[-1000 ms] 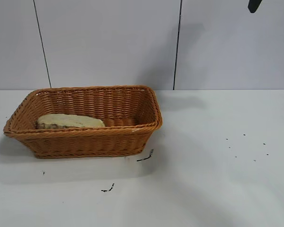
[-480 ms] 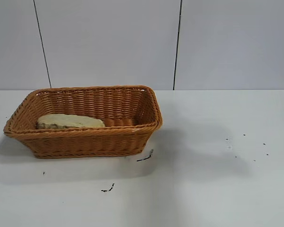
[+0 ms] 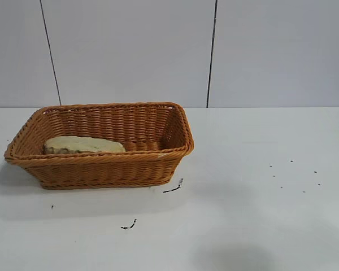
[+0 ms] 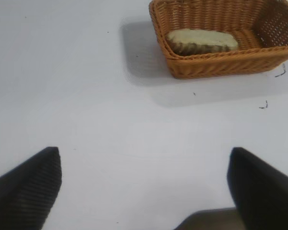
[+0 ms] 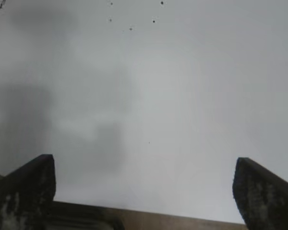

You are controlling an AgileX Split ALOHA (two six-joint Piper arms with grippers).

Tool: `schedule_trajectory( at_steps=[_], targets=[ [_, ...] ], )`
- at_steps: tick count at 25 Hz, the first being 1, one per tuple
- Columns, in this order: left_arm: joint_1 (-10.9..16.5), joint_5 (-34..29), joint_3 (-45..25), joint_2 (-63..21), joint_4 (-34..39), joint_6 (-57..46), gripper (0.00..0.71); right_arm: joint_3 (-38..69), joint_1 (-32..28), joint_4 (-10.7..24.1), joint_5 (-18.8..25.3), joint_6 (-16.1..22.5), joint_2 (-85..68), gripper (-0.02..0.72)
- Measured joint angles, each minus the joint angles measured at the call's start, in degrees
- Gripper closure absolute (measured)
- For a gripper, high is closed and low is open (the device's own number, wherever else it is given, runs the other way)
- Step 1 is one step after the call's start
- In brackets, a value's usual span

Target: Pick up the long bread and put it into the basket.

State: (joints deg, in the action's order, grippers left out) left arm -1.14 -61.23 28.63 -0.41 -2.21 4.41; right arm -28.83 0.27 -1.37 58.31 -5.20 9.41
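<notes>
Already done: long bread [image 3: 83, 145] lies inside basket [image 3: 101, 157] at its 9 o'clock end, left gripper [image 4: 144, 179] and right gripper [image 5: 144, 184] both spread, holding nothing, next move likely just parking.

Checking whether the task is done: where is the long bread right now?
The long bread lies inside the basket, toward its left end in the exterior view, against the near wall.

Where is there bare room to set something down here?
The white table is bare right of the basket, apart from small dark specks. Inside the basket, the long bread fills the left; its right end is free.
</notes>
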Motion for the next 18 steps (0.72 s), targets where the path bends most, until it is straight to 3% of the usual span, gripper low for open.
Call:
schedule_trajectory(
  at_steps=[6, 18],
  targets=[
    [0.00, 0.00, 0.00, 0.00, 0.00, 0.00, 0.018, 0.12, 0.00, 0.00, -0.15, 0.53, -9.11, 0.014],
    [0.00, 0.00, 0.00, 0.00, 0.00, 0.00, 0.018, 0.17, 0.00, 0.00, -0.15, 1.52, -9.69, 0.014]
  ],
)
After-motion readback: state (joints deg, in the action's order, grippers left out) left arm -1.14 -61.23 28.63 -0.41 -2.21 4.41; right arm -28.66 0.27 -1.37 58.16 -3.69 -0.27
